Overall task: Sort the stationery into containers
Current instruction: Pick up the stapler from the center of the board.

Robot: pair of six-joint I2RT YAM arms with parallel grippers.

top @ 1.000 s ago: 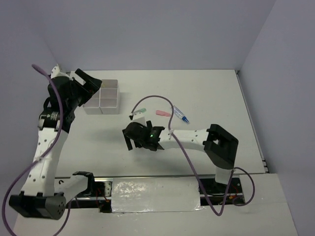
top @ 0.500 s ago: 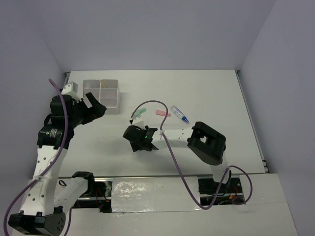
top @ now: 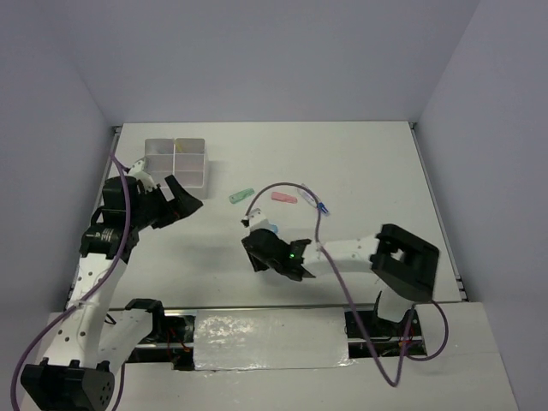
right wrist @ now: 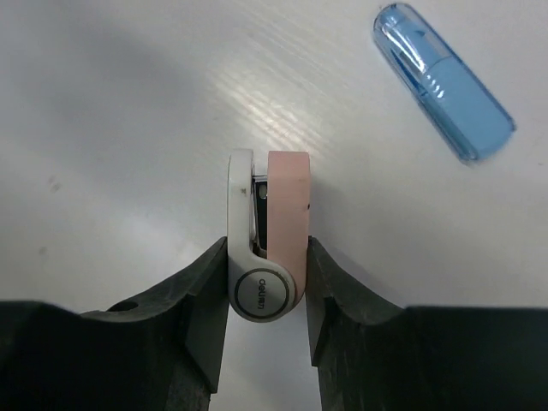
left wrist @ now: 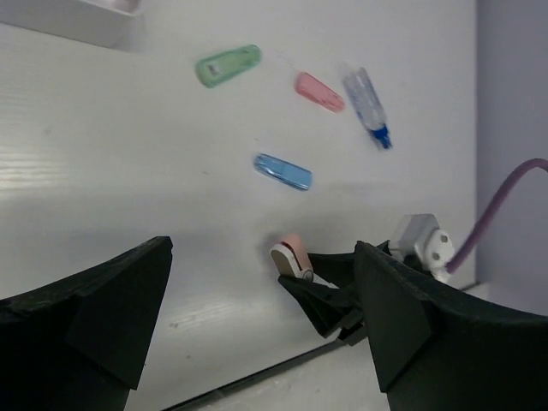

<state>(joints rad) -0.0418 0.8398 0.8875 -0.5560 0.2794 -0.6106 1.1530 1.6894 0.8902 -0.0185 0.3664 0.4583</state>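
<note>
My right gripper is shut on a small pink and white stationery piece resting on the table, one jaw pressing each side. A blue capped stick lies just beyond it. From above, the right gripper sits mid-table. Farther back lie a green stick, a pink stick and a clear blue-tipped pen. The containers stand at the far left. My left gripper hangs open and holds nothing, in front of them. Its wrist view shows the green stick and the blue stick.
A purple cable loops over the table above the right arm. Grey walls enclose the table on three sides. The arm bases and a foil-covered strip line the near edge.
The right gripper has closed on the pink and white piece, after shifting slightly nearer and right. The left arm has drawn back from over the containers toward the table's near side.
</note>
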